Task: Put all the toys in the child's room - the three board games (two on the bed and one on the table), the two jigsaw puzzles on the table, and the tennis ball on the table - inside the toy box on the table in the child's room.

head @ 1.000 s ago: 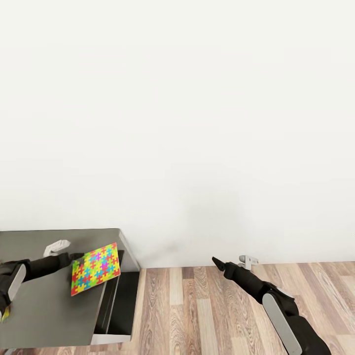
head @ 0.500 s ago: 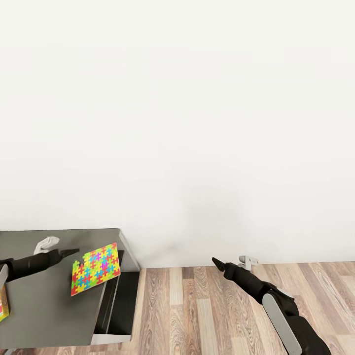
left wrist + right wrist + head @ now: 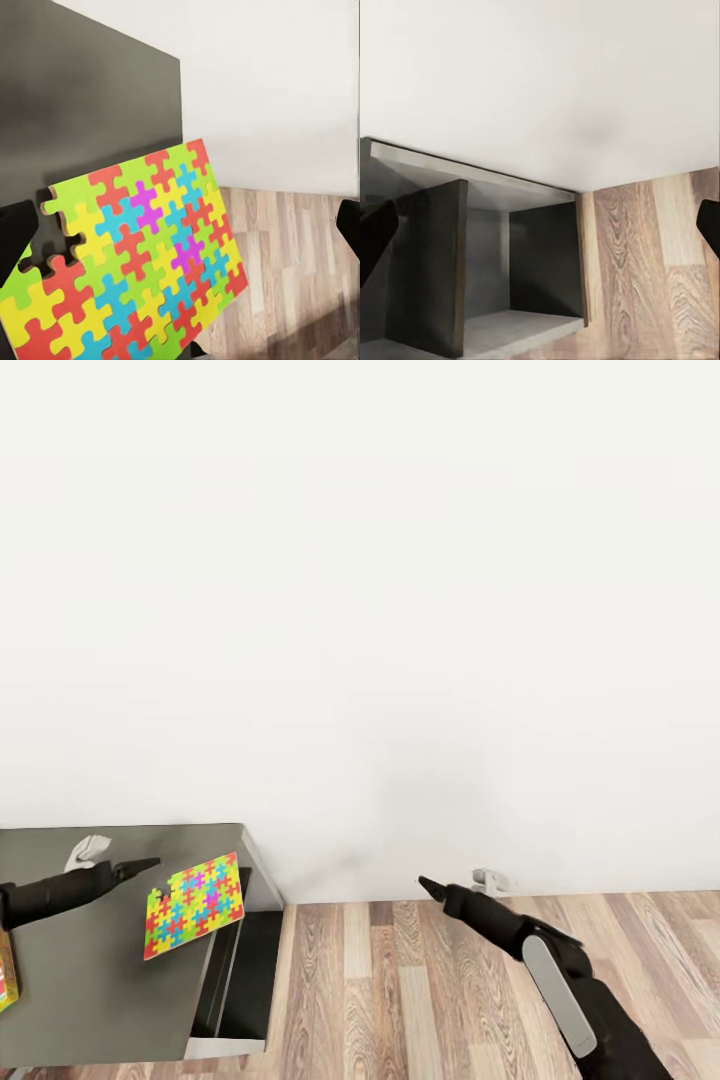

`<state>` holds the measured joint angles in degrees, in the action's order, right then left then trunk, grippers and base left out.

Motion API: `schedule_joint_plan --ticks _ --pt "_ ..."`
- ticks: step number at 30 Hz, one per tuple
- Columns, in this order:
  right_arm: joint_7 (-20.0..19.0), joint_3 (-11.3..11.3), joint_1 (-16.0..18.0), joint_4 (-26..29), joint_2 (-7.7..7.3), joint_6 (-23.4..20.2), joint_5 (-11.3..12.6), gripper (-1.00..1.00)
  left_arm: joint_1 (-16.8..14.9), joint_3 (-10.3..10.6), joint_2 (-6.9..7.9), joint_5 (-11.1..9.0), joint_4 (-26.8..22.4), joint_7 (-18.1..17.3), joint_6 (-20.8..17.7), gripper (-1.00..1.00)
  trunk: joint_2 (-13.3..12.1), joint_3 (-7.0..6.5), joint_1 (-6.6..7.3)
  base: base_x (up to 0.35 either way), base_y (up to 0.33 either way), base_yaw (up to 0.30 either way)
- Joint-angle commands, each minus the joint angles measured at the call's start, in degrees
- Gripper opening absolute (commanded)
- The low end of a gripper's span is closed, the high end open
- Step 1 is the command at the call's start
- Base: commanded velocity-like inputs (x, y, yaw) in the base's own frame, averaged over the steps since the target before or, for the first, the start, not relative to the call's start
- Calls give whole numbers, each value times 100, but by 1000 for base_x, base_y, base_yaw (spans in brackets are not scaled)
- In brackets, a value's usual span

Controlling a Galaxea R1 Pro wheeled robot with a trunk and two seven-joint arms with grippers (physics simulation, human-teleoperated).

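Nearest the robot, a sliver of a second colourful box (image 3: 5, 972) shows at the left edge of the head view, lying on the dark grey section of the table (image 3: 90, 1000); too little of it shows to tell which toy it is. A little farther along, the left gripper (image 3: 140, 864) hovers over the dark top with its fingers (image 3: 16, 234) spread wide in the left wrist view, one dark tip at each side, with nothing between them. Just beyond that gripper lies a jigsaw puzzle (image 3: 194, 905), a thin flat rectangle in yellow, pink, green and blue, resting near the table's right edge with one corner close to the back right corner. In the left wrist view part of the jigsaw puzzle appears to jut past the edge over the wooden floor (image 3: 420, 990).

To the right, the right gripper (image 3: 428, 886) hangs over the floor, well apart from the table, its fingers (image 3: 375, 236) also wide apart and empty, the wrist camera looking toward the open shelves under the table. Farthest back stands the plain white wall (image 3: 400, 610).

The main risk is in the pickup. The puzzle is thin and lies flat, so fingers coming down on it may slide over the top rather than catch an edge. A push from the left side would likely shove it toward the right edge and tip it onto the floor, out of easy reach.
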<state>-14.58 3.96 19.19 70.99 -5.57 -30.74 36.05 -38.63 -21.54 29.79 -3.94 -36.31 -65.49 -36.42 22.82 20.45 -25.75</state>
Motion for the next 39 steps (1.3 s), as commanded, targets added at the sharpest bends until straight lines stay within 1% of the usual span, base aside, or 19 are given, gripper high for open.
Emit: schedule_joint_plan --ticks 1,4,6,11,12,15,16,19,20,23,28,35,39 --pt "-31 2 29 -3 36 -138 21 100 -4 -3 4 -17 1 -30 -46 100 10 9 -3 0 30 0" --pt "-71 0 109 -13 95 -289 23 100 -4 -1 6 -18 1 -48 -48 100 10 9 -3 0 30 0" --pt "-82 0 154 -17 112 -352 23 100 -4 0 7 -19 1 -53 -48 100 10 9 -3 0 16 0" --pt "-94 -2 248 -18 165 -671 31 100 -4 1 3 -27 1 -108 -49 100 10 9 -3 0 6 0" --pt "-92 -3 268 -14 217 -822 32 100 -4 1 2 -31 1 -163 -54 100 10 9 -3 0 2 0" --pt "-91 -15 305 -6 347 -1054 33 100 -4 5 1 -28 1 -294 -74 100 10 9 -3 0 1 0" --pt "-89 -23 332 4 436 -1187 28 100 -4 4 1 -18 1 -407 -90 100 10 9 -3 0 0 0" --pt "-80 -29 357 24 549 -1318 23 100 -4 2 1 -3 1 -588 -104 100 10 9 -3 0 0 0" --pt "-74 -32 367 32 602 -1369 20 100 -4 5 1 4 1 -698 -110 100 10 9 -3 0 0 0" --pt "-67 -34 377 40 659 -1423 18 100 -4 5 6 11 1 -871 -115 100 10 9 -3 0 0 0" --pt "-69 -36 389 45 686 -1456 18 100 -4 5 8 15 1 -992 -125 100 10 9 -3 0 0 0" --pt "-72 -36 391 44 703 -1453 25 100 -4 3 9 16 1 -1028 -128 100 10 9 -3 0 15 0" --pt "-72 -36 392 40 705 -1452 31 100 -4 1 9 16 1 -1033 -128 100 10 9 -3 0 153 0"
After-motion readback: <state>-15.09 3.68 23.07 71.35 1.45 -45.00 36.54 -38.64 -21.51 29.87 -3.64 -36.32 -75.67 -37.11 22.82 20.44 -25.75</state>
